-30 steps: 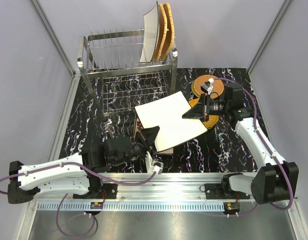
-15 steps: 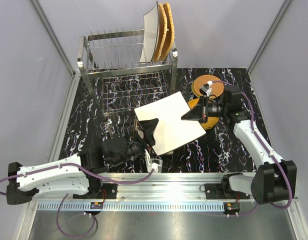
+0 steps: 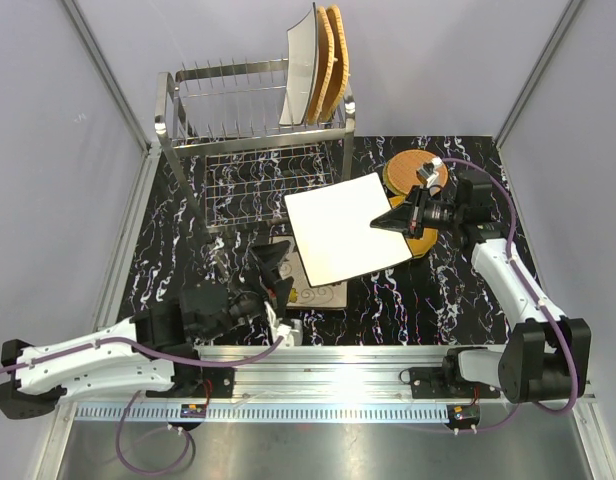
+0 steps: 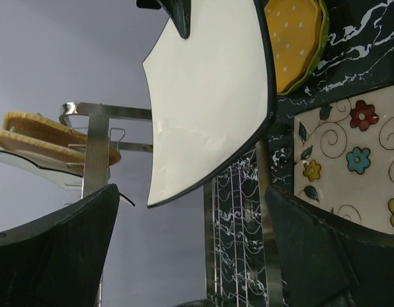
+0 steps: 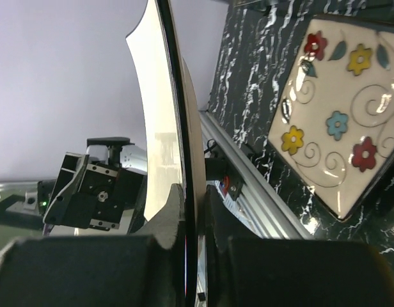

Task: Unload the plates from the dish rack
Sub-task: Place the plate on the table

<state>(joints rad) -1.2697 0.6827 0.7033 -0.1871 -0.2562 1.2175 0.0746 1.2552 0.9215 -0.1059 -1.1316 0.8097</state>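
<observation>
**White plate passes to the right gripper alone**

A second ago both grippers had the plain white plate [image 3: 348,230]; since then the left gripper [image 3: 273,272] has let go and drawn back toward its base, its jaws now spread wide with nothing between them; the right gripper [image 3: 381,222] pinches the plate's right edge and has carried it rightward, clear of the left fingers. The right arm reaches in from the right, jaws pointing left, the plate held tilted above the table [image 3: 458,300]; the left arm is stretched out well above the table, jaws pointing away from its base. Below and ahead of the left jaws lies the cream floral plate [image 3: 323,293], more of it uncovered than before; beneath the right jaws sits an orange dotted plate [image 3: 420,243], a round woven plate [image 3: 408,170] just beyond it; farther off, the dish rack [image 3: 248,130] holds three upright plates [image 3: 318,65] at its right end, one white and two woven.
</observation>
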